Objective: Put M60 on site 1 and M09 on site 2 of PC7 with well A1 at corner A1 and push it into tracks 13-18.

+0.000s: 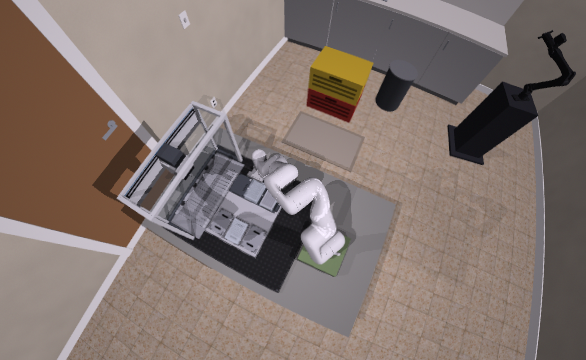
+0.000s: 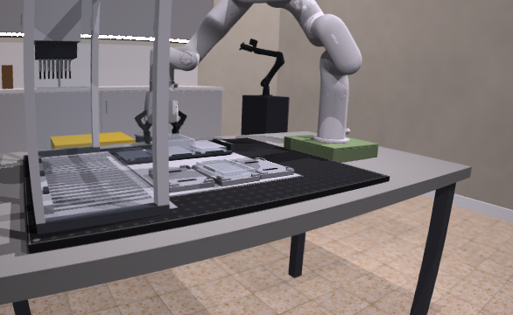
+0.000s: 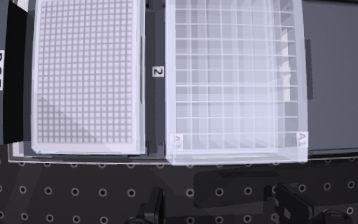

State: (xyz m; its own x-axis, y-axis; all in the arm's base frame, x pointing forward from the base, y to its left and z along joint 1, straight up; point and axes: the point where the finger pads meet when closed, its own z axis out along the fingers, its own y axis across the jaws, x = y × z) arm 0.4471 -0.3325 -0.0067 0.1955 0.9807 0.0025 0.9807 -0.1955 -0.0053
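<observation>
The dark carrier PC7 (image 3: 155, 112) (image 2: 131, 154) (image 1: 241, 185) lies on the apron in front of the rails (image 1: 208, 192) (image 2: 94, 184), outside the tracks. M60 (image 3: 85, 75) (image 2: 208, 147) is on site 1 beside the handle. The clear deep-well block M09 (image 3: 230, 75) (image 1: 256, 191) is on site 2; A1 marks show at its lower left and lower right corners in the wrist view. Site 3 is empty. My gripper (image 3: 220, 204) (image 2: 162, 133) is open and empty, beside the carrier's long edge, near M09. M06 (image 1: 236, 231) (image 2: 228, 168) sits in nest S2. Whether the plates are fully seated cannot be told.
Nests S1 (image 1: 256, 238) (image 2: 267, 165) and S3 (image 1: 221, 220) (image 2: 186, 178) are empty. The instrument's frame posts (image 2: 161, 109) stand around the rails, with a pipetting head (image 2: 56, 50) above. A black perforated board (image 1: 273, 255) surrounds the apron. No lit track lamp can be made out.
</observation>
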